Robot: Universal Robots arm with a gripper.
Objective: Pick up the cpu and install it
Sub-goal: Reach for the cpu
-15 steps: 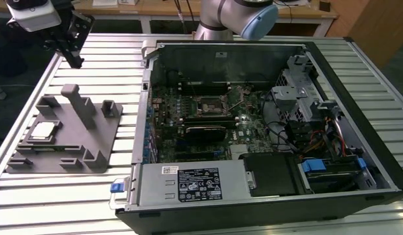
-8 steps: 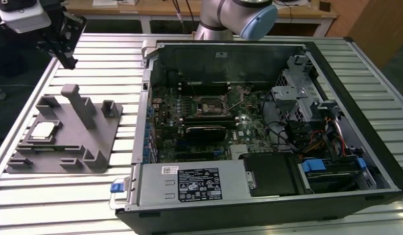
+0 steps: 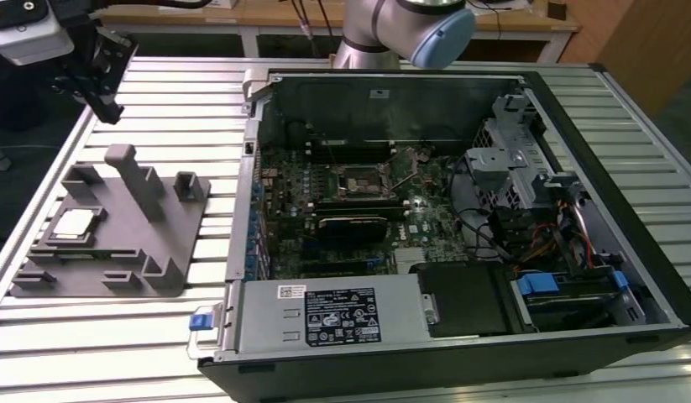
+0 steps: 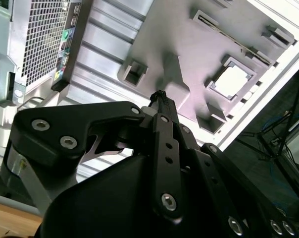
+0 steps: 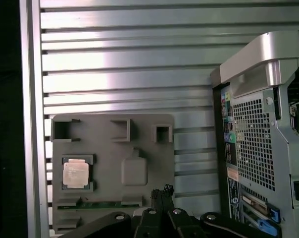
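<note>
On the grey tray (image 3: pixel 180 220), toward the exterior view's left, the cpu (image 3: pixel 76 224) lay flat in its square recess. The gripper (image 3: pixel 107 112) hung above the tray's far edge, well apart from the chip, its fingers (image 5: pixel 163 191) closed together on nothing.

- One cpu (image 3: pixel 76 225), the single silvery chip in the exterior view and in both wrist views
- One grey tray (image 3: pixel 121 243), with one tall post (image 3: pixel 138 180) standing on it
- One open computer case (image 3: pixel 435 369)
- One motherboard (image 3: pixel 322 189) inside it, carrying one dark square socket (image 3: pixel 360 179)
- One silver power supply box (image 3: pixel 334 315) bearing one black label
- One robot arm (image 3: pixel 401 34) with one gripper (image 3: pixel 104 109)
- One slatted metal table (image 3: pixel 154 92) under all of it
</note>
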